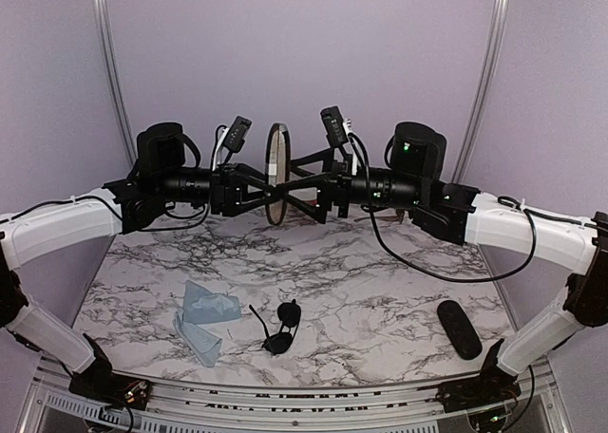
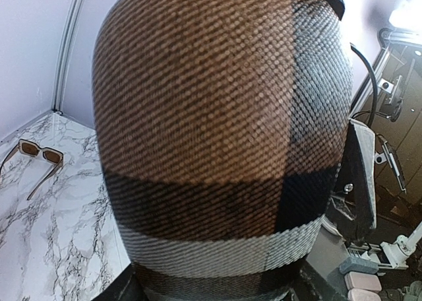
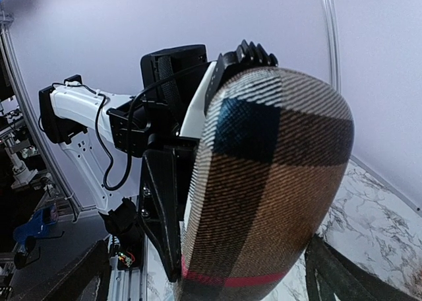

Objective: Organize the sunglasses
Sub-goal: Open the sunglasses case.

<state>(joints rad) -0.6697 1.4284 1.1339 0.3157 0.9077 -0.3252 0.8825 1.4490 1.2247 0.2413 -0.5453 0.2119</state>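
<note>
2 grippers meet at the raised case [image 1: 276, 167]: left gripper [image 1: 258, 184] clamped on it, right gripper [image 1: 302, 181] with jaws wide apart around it. Black pair [image 1: 282, 327] lies near the front of the table [image 1: 380, 272], brown pair [image 2: 39, 154] by the wall [image 2: 33, 50]. Left should hold firm; right should close squarely before prying.

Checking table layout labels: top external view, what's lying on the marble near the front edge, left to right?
light blue cloth → black sunglasses → black case
</note>
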